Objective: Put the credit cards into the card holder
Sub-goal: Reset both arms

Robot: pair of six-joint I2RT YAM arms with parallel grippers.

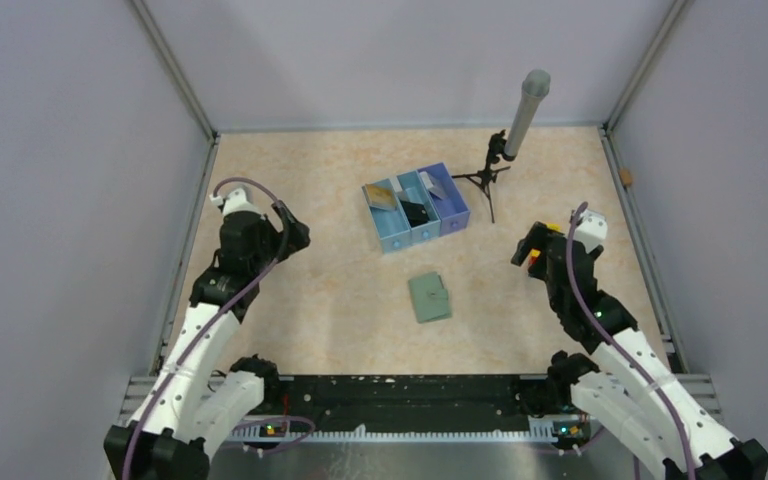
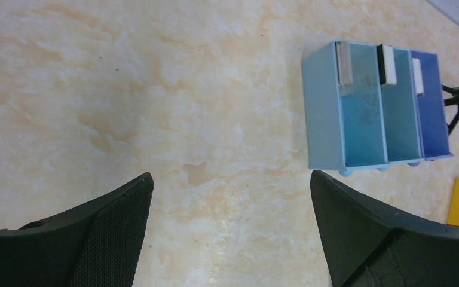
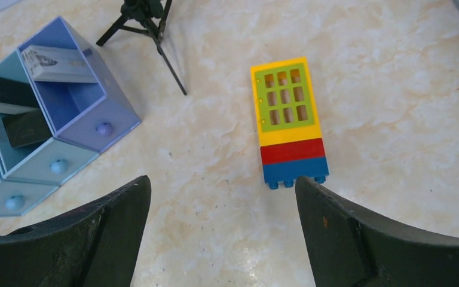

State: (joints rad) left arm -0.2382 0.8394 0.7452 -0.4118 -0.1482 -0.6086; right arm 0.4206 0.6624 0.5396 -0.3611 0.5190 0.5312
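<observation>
A: Where has the card holder (image 1: 429, 297) got to?

B: Flat on the table (image 1: 300, 300), folded shut, grey-green side up. It's about midway between the two arms, nearer to us than the blue tray (image 1: 415, 211) and apart from it.

A: And the credit cards (image 3: 57, 63)?

B: In the tray, standing tilted in its compartments. A pale printed one leans in the purple-blue compartment on the right and a black one in the middle. The one in the left compartment I can't make out well.

A: Has either claw got anything?

B: No. The left claw (image 2: 232, 179) is spread wide over bare table to the left of the tray, with nothing between its fingers. The right claw (image 3: 222, 179) is released too, fingers apart, hanging over the right side of the table.

A: What's that bright thing under it?

B: A toy brick block (image 3: 289, 122) — yellow with a green grille, then a red and a blue layer — lying flat near the tip of one finger. Farther off, right of the tray, a small black tripod (image 1: 487, 180) holds a grey cylinder (image 1: 528, 110).
</observation>
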